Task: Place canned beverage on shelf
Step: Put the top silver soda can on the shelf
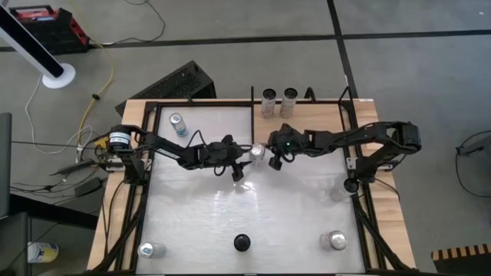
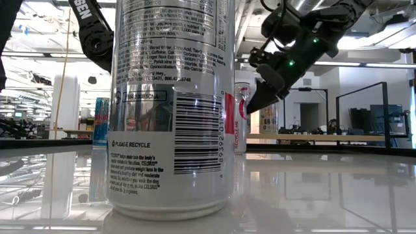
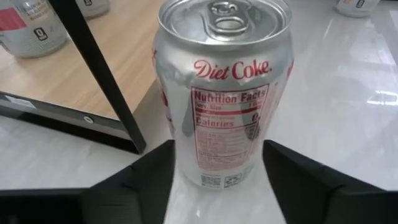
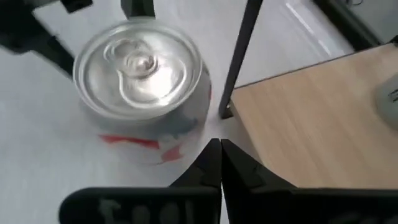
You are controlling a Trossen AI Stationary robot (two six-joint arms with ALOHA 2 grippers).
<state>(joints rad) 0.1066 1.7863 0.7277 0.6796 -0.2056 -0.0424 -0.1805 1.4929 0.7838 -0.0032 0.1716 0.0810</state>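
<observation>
Standing on the worktop (image 1: 230, 222) just outside the shelf (image 1: 322, 126), at its 7 o'clock corner, the Diet Coke can (image 3: 224, 93) is not yet placed. The left gripper (image 3: 217, 171) has its fingers spread either side of it, seemingly not touching. The right gripper (image 4: 221, 165), fingers pressed together, hovers beside it. 2 cans (image 1: 278, 102) already stand on the shelf.
</observation>
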